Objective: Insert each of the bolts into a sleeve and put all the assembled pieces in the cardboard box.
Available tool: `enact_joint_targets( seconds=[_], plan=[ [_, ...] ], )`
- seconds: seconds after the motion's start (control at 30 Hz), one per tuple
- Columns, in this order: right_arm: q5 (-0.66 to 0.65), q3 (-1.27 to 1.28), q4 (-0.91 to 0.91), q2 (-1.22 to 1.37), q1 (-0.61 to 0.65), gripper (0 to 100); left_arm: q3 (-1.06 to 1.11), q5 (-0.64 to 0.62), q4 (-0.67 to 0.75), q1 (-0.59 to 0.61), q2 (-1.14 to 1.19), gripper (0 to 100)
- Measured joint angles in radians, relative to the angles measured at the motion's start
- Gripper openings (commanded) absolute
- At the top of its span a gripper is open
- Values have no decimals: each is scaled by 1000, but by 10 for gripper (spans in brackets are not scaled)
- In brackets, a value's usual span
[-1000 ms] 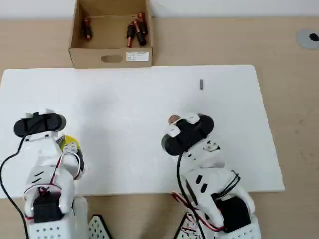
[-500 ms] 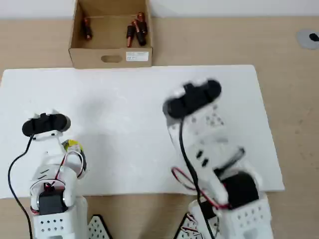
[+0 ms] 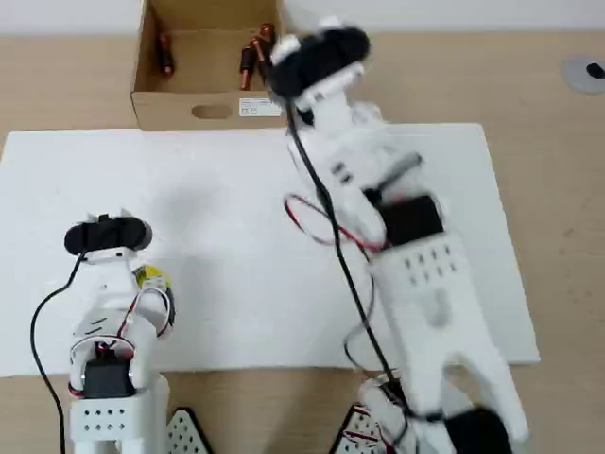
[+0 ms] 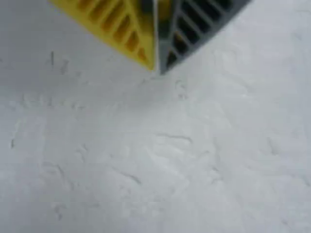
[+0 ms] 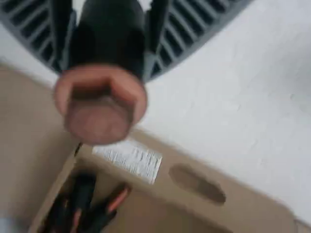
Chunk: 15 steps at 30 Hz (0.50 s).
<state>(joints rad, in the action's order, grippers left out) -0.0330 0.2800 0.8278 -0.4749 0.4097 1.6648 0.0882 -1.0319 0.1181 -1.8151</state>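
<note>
My right gripper (image 5: pixel 104 65) is shut on an assembled piece (image 5: pixel 99 99), a black sleeve with the copper bolt head sticking out. It hangs at the near right corner of the cardboard box (image 5: pixel 204 187). In the high view the right arm's wrist (image 3: pixel 317 57) stretches to the right edge of the box (image 3: pixel 210 112). Several copper-and-black assembled pieces (image 3: pixel 260 52) lie inside it, seen again as pieces (image 5: pixel 90 206) in the right wrist view. My left gripper (image 4: pixel 156 65), with yellow and grey fingers, is shut on nothing just above the white mat (image 4: pixel 155 160).
The white mat (image 3: pixel 217 227) covers most of the table, with bare wood around it. The left arm (image 3: pixel 107 235) stands at the mat's near left. A grey disc (image 3: pixel 584 73) lies at the far right edge of the table.
The right arm has swung from the middle of the mat up to the box's right edge, carrying the piece. The left arm has shifted slightly forward and to the right.
</note>
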Motion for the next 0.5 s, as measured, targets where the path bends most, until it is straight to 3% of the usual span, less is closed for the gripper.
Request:
enact_joint_targets(
  seconds=[0.5],
  plan=[
    [-298,-856,-38,845,-14,9,2,6,9,-3,0,2]
  ],
)
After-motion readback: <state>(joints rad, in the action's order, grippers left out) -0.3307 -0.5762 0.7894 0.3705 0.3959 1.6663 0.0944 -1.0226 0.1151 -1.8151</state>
